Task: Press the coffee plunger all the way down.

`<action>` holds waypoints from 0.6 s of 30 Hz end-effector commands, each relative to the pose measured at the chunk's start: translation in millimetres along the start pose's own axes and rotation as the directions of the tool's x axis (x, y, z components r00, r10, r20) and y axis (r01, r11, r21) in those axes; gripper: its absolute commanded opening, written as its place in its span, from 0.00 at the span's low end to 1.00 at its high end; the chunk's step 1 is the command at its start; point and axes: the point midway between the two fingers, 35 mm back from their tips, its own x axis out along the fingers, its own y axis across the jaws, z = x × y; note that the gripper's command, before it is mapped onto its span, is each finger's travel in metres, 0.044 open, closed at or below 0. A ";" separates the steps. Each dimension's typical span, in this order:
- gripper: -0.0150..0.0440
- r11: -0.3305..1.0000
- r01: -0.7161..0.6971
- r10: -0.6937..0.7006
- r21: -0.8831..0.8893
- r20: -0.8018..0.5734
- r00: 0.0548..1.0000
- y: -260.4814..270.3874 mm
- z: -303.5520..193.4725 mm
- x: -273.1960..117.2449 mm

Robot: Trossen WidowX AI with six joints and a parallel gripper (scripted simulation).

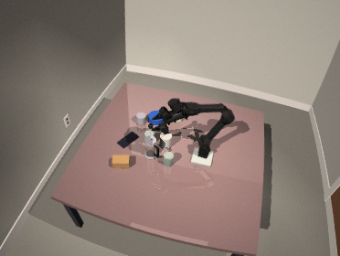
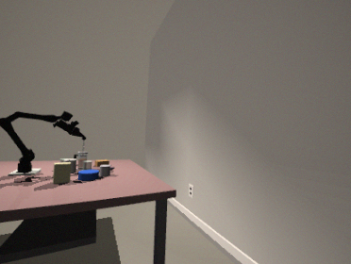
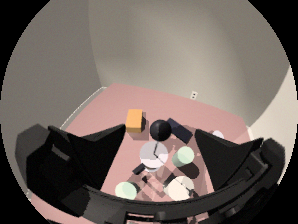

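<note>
The coffee press [image 1: 150,152] [image 2: 82,162] stands upright, its pale round lid [image 3: 153,155] seen from above in the wrist view. The thin rod [image 2: 83,145] stands tall above the lid, so the plunger is up. Its black ball knob [image 3: 160,130] [image 1: 150,126] is at the rod's top. My gripper [image 1: 157,123] [image 2: 84,138] is open and empty, tilted down at about knob height. In the wrist view the knob appears midway between the two spread fingertips. In the exterior view the fingers hide the knob, and I cannot tell whether they touch it.
A cream cup [image 1: 165,141] [image 3: 180,189] and green cups [image 1: 168,159] [image 3: 183,156] stand close around the press. A blue bowl [image 1: 153,118] [image 2: 89,175], grey cup [image 1: 141,119], black slab [image 1: 128,139], orange block [image 1: 121,161] [image 3: 134,120] and yellow-green box [image 2: 61,173] are farther out.
</note>
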 end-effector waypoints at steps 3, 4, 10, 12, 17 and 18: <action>1.00 1.000 -0.002 0.002 -0.005 -0.004 1.000 0.1 -2.0 10.0; 1.00 1.000 -0.002 0.002 -0.005 -0.004 1.000 0.1 -2.0 11.6; 1.00 1.000 -0.002 0.002 -0.005 -0.004 1.000 -0.1 -2.4 18.8; 0.91 1.000 -0.002 0.002 -0.005 -0.004 1.000 -0.1 -2.4 18.8; 0.69 1.000 -0.002 0.002 -0.005 -0.004 1.000 -0.1 -2.4 18.8; 0.64 1.000 -0.002 0.002 -0.005 -0.004 1.000 -0.1 -2.4 18.8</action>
